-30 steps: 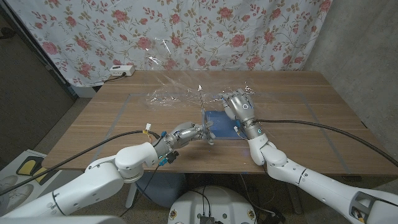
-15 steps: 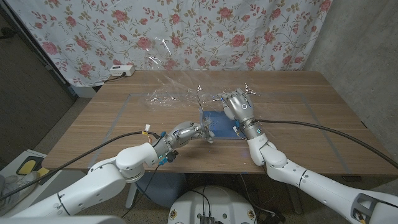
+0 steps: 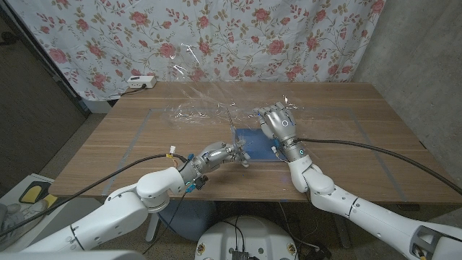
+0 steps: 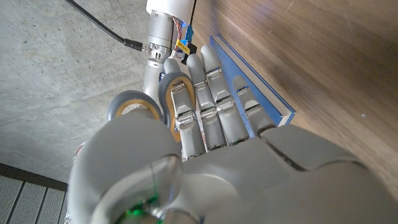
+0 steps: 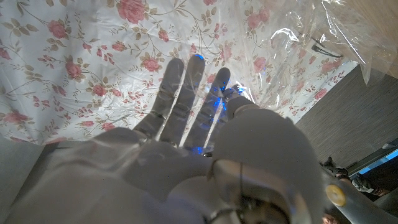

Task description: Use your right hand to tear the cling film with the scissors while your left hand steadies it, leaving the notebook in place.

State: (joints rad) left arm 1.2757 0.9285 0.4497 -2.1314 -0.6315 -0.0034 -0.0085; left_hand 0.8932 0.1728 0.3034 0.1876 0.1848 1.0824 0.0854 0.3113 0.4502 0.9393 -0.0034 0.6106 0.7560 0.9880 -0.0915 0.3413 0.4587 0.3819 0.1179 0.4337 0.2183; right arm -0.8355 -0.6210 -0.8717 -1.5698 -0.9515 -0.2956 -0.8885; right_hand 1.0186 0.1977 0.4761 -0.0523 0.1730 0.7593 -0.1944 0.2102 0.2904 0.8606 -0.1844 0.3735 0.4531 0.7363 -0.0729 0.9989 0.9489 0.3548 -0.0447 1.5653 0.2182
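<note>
Clear cling film [image 3: 216, 108] rises in a crinkled sheet from the wooden surface [image 3: 361, 144] near its far edge, w/ crumpled folds lying toward the middle. Blue notebook [image 3: 254, 137] lies flat at mid-surface. Left hand [image 3: 216, 154], fingers [image 4: 205, 106] curled, grips the scissors [image 4: 146, 109] by their grey, orange-lined loops; blades reach past the notebook's far left corner. Right hand [image 3: 280, 123] stands over the notebook's far right corner, fingers [image 5: 180, 93] straight and spread, pressed to the film; can't tell if it grips.

Cling film [image 3: 198, 112] glossy, crinkled; table [image 3: 346, 144] matt wood; curtain [image 3: 238, 36] cloth
</note>
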